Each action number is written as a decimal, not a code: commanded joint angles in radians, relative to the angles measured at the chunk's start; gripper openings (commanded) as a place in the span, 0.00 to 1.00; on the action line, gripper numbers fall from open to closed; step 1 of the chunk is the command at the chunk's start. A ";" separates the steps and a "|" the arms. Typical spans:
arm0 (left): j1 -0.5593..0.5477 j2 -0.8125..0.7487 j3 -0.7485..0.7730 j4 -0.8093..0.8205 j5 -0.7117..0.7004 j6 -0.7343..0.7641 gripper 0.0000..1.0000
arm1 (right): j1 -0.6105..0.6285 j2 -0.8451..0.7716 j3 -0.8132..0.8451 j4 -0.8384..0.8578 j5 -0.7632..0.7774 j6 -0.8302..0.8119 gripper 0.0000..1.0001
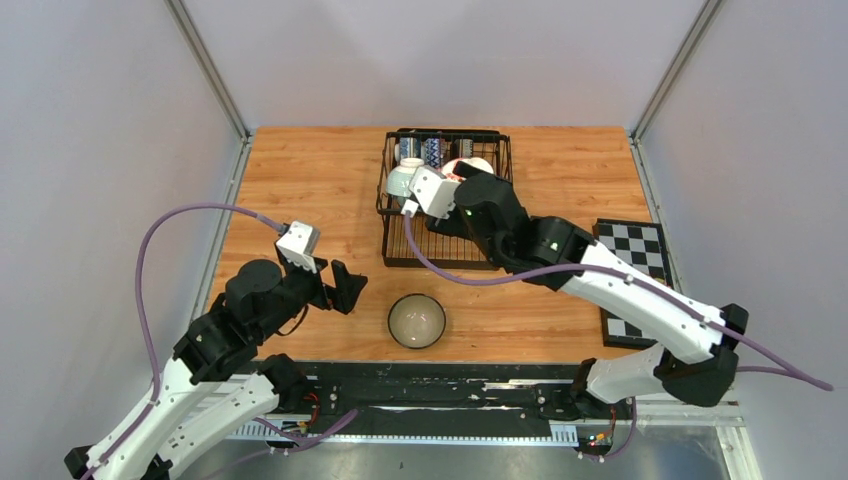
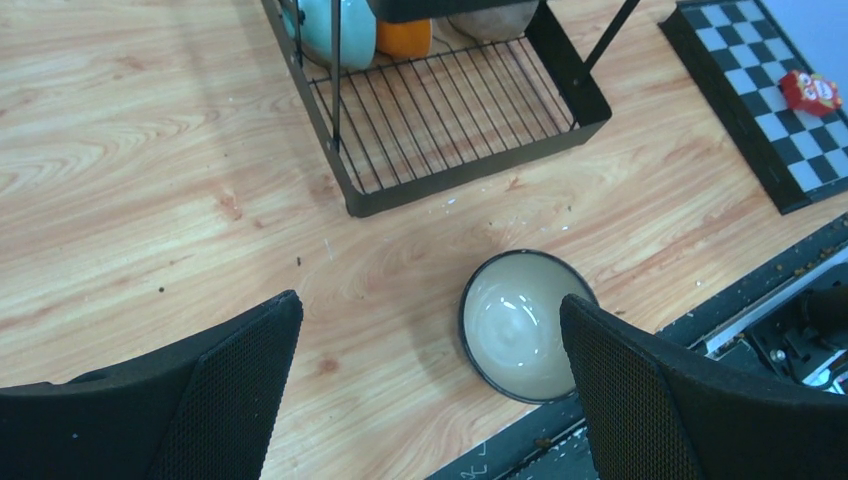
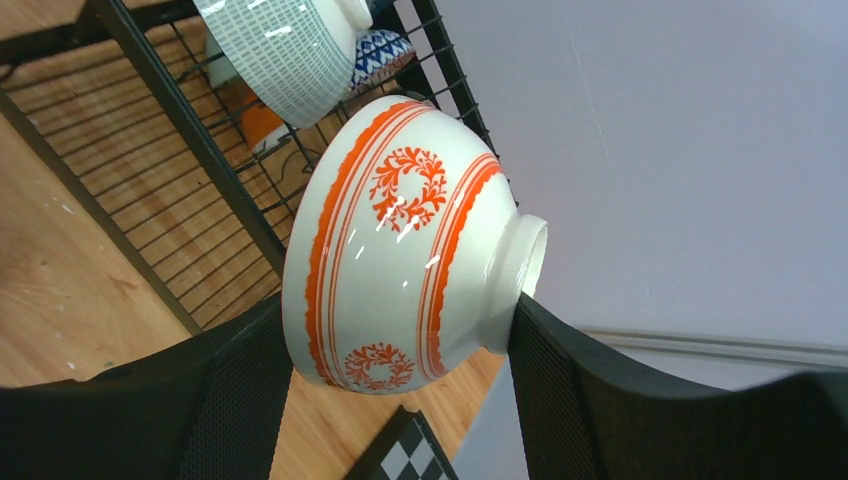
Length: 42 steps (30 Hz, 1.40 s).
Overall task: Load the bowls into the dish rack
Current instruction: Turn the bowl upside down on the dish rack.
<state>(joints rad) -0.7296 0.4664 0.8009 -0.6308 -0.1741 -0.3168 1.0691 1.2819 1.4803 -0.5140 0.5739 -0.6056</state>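
A pale bowl with a dark rim (image 1: 417,320) sits upright on the table near the front edge. In the left wrist view this bowl (image 2: 515,325) lies just inside my right finger. My left gripper (image 1: 346,288) (image 2: 430,390) is open and empty, to the bowl's left. My right gripper (image 1: 462,180) (image 3: 400,395) is shut on a white bowl with red pattern (image 3: 410,250), held on its side over the black wire dish rack (image 1: 445,250) (image 3: 150,70). The rack holds a celadon bowl (image 2: 335,30), an orange bowl (image 2: 405,38) and blue-and-white bowls (image 3: 290,50).
A black-and-white checkered board (image 1: 632,262) lies at the right of the table, with a small red object (image 2: 812,90) on it. A black strip (image 1: 440,385) runs along the table's front edge. Grey walls stand on three sides.
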 commanded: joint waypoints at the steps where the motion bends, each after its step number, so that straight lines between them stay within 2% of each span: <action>1: 0.004 0.001 -0.029 -0.005 0.018 0.018 1.00 | -0.048 0.069 0.083 -0.067 0.055 -0.102 0.02; 7: 0.004 -0.004 -0.043 0.001 0.028 0.020 1.00 | -0.083 0.140 0.106 -0.110 0.065 -0.118 0.02; 19: 0.004 -0.002 -0.049 0.001 0.049 0.018 1.00 | -0.106 0.181 0.108 -0.221 0.005 -0.090 0.02; 35: 0.004 -0.002 -0.052 0.001 0.046 0.014 1.00 | -0.105 0.213 0.118 -0.250 -0.046 -0.074 0.03; 38: 0.004 -0.002 -0.052 0.000 0.045 0.015 1.00 | -0.103 0.223 0.120 -0.266 -0.043 -0.074 0.06; 41: 0.004 -0.002 -0.052 0.000 0.045 0.014 1.00 | -0.102 0.223 0.119 -0.278 -0.050 -0.074 0.25; 42: 0.004 -0.002 -0.052 0.000 0.045 0.015 1.00 | -0.100 0.223 0.120 -0.283 -0.055 -0.073 0.27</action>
<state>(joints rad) -0.7296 0.4683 0.7589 -0.6376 -0.1379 -0.3126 0.9741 1.4918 1.5738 -0.7372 0.5453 -0.6960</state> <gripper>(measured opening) 0.997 0.719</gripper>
